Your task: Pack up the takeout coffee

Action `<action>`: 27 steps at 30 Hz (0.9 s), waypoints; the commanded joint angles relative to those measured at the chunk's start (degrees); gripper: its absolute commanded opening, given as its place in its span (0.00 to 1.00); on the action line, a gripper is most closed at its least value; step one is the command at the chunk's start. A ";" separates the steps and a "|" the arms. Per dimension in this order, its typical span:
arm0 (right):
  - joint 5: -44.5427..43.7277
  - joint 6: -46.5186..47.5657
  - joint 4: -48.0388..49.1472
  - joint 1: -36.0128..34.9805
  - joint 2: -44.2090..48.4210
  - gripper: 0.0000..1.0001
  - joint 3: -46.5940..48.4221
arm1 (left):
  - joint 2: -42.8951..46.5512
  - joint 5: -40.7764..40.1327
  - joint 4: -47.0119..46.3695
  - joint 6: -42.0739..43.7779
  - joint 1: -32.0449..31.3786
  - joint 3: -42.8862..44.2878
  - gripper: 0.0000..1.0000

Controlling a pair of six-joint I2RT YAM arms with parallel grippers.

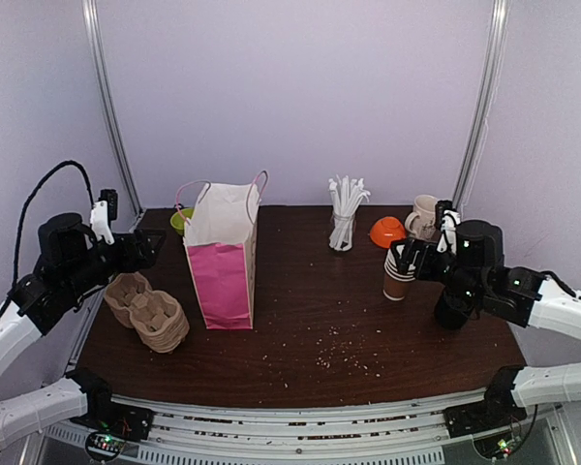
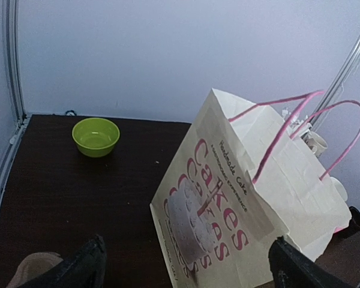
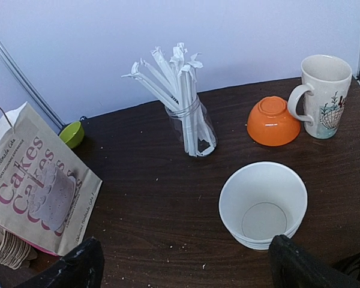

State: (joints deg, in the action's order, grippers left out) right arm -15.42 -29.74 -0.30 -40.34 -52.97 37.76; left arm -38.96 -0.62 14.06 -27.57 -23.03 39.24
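I have both grippers spread wide over the dark table [image 1: 368, 339], and the cups are still out on it.

The cream-and-pink paper bag [image 1: 223, 257] stands upright left of centre. My left gripper [image 2: 187, 241] faces its printed side with its fingers far apart and empty. A stack of pulp cup carriers [image 1: 150, 312] sits just left of the bag. The takeout coffee cups [image 1: 397, 274], an open-topped brown nested stack, stand at the right, just ahead of my right gripper [image 3: 186, 241], whose fingers are wide and hold nothing. Behind them are a jar of wrapped straws [image 1: 344, 228], a cream mug [image 1: 424, 215] and an upturned orange bowl [image 1: 387, 231]; a green bowl [image 2: 96, 136] is behind the bag.
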 commanded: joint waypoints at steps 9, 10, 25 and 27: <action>1.36 -1.12 3.03 -2.99 -6.15 0.97 1.34 | -0.58 8.90 9.09 -2.24 -1.49 11.21 0.98; 1.24 -1.16 3.00 -3.21 -6.37 0.97 1.33 | -0.08 9.84 9.24 -2.58 -1.76 10.45 0.98; 0.27 -0.65 2.58 -3.70 -8.78 0.97 1.99 | 6.20 -8.08 11.68 -24.18 -34.98 -1.00 0.30; 0.25 -0.89 2.74 -3.84 -8.32 0.97 1.57 | 3.93 -15.02 11.16 -26.47 -43.95 -1.34 0.25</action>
State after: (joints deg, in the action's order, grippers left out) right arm -14.31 -30.24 1.87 -43.66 -61.82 38.33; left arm -32.82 -1.39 26.17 -45.54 -53.69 40.01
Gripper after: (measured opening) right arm 0.968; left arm 0.290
